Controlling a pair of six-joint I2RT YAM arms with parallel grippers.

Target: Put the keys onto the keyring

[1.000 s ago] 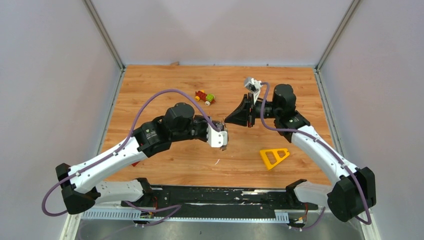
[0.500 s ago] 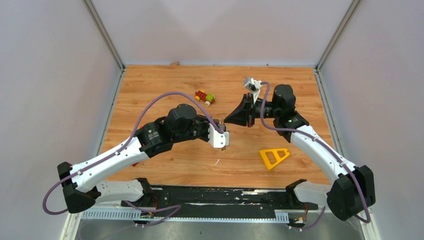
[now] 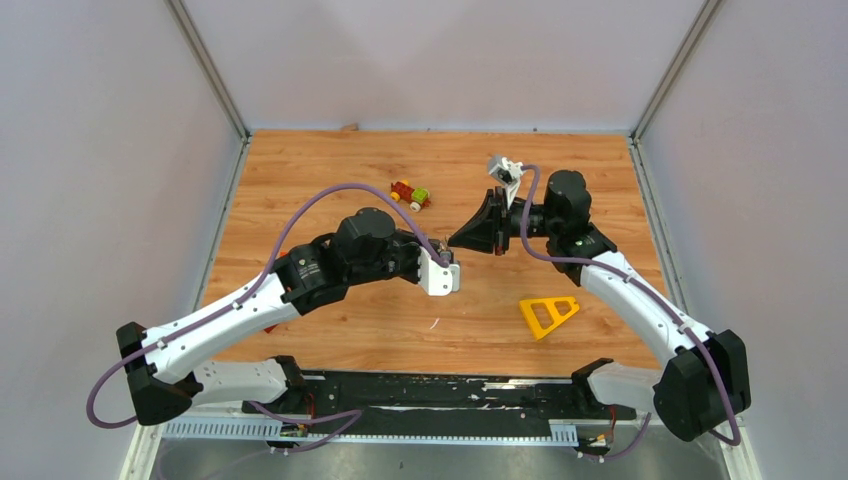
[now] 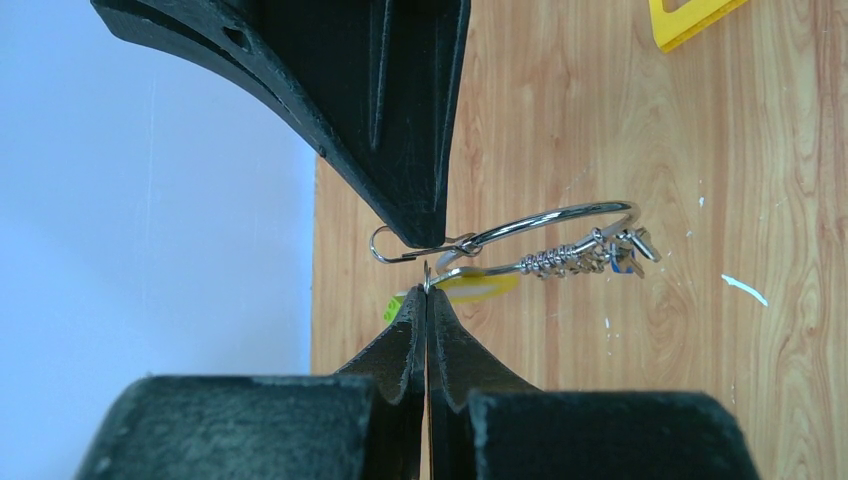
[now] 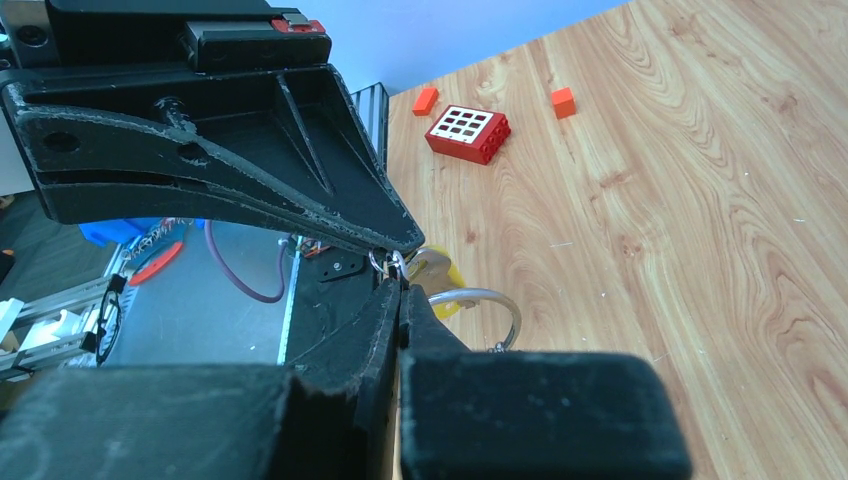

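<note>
My two grippers meet tip to tip above the middle of the table. In the left wrist view, my left gripper [image 4: 427, 293] is shut on a thin part of the silver keyring beside a pale yellow tag [image 4: 478, 286]. My right gripper [image 4: 428, 240] comes from the side and is shut on the end of the silver keyring [image 4: 560, 215]. Several keys [image 4: 585, 258] with a blue tag hang bunched on the wire. In the right wrist view, the right gripper [image 5: 401, 283] touches the left gripper [image 5: 405, 243], and the keyring [image 5: 495, 298] and yellow tag [image 5: 443, 274] show behind. In the top view, the left gripper [image 3: 449, 260] and right gripper [image 3: 453, 241] hide the keys.
A red-green-yellow toy car [image 3: 410, 194] stands at the back centre. A yellow plastic triangle [image 3: 548, 313] lies at the front right and shows in the left wrist view [image 4: 690, 15]. A red brick [image 5: 467, 133] and small orange blocks [image 5: 563, 101] lie near the left arm's side.
My left arm has shifted slightly to the right. The right arm has barely moved.
</note>
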